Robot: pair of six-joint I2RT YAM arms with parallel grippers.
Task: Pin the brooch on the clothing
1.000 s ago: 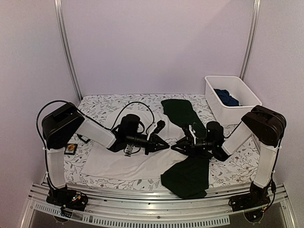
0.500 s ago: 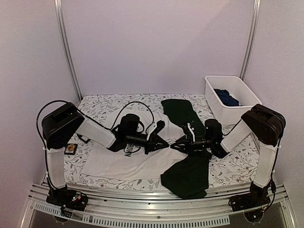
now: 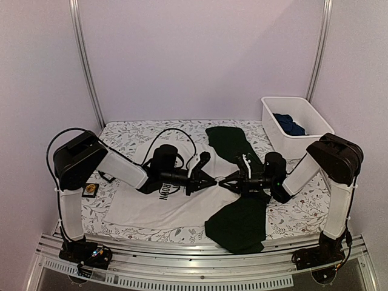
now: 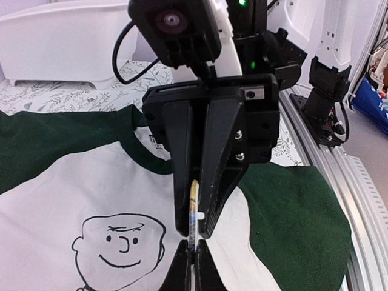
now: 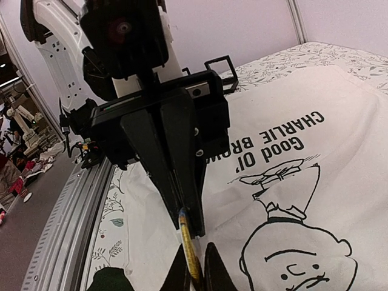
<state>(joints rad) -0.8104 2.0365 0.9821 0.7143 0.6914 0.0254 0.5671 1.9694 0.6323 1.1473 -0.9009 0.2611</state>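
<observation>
- I see both arms reaching inward, tip to tip, over the Charlie Brown T-shirt (image 3: pixel 151 209), which lies spread on the leaf-patterned worktop (image 3: pixel 121 136).
- The brooch (image 5: pixel 187 242), a thin yellow piece seen edge-on, hangs between the two sets of tips, above the shirt's white front beside the printed face.
- The left fingers (image 5: pixel 173 176) are clamped on one end of it.
- The right fingers (image 4: pixel 218 176) are clamped on the other end.
- A white bin (image 3: pixel 303 142) at the far right holds a dark blue garment (image 3: pixel 290 125).
</observation>
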